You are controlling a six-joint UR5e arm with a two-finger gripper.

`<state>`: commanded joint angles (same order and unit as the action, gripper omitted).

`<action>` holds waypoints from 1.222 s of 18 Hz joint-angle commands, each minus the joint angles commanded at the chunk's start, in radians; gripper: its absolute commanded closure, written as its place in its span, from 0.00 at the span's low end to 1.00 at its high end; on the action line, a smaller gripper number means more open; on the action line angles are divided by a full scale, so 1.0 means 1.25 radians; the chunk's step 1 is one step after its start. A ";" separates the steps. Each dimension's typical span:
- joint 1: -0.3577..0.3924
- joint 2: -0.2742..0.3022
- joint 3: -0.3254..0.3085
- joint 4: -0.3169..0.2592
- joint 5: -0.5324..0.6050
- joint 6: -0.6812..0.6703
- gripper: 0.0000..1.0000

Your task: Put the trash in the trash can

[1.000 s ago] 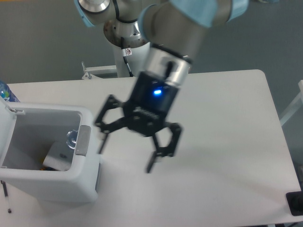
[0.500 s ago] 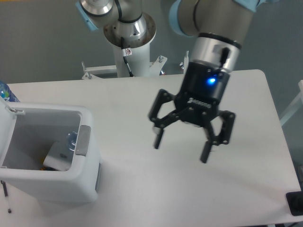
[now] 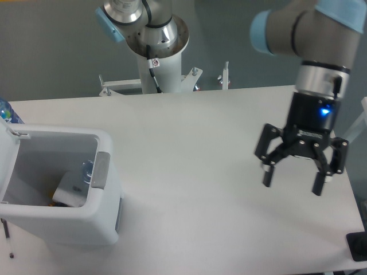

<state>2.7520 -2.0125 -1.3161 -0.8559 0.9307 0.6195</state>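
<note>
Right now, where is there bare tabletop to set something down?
The table is bare from the trash can across to the open gripper hovering at the right. The far left is crowded by the bin, a blue bottle behind it.

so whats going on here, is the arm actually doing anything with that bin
Right now the arm is not handling anything. Its gripper hangs open and empty above the right side of the white table, well away from the trash can at the left. The can's lid is open, and inside lie a clear plastic bottle and some pale trash that is hard to make out. No loose trash shows on the table. A blue bottle peeks in behind the can at the left edge.
</note>
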 joint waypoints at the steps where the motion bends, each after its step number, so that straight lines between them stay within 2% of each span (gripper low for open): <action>1: 0.000 -0.006 0.001 -0.005 0.037 0.027 0.00; 3: -0.007 -0.009 0.004 -0.034 0.102 0.094 0.00; 5: -0.012 -0.006 0.007 -0.102 0.149 0.200 0.00; 6: -0.013 -0.005 0.001 -0.121 0.163 0.233 0.00; 11: -0.022 0.010 -0.051 -0.147 0.273 0.350 0.00; 15: -0.037 0.012 -0.050 -0.242 0.389 0.511 0.00; 19: -0.037 0.018 -0.074 -0.269 0.433 0.645 0.00; 22: -0.033 0.017 -0.059 -0.319 0.497 0.750 0.00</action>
<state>2.7105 -1.9911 -1.3899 -1.2546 1.5523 1.5566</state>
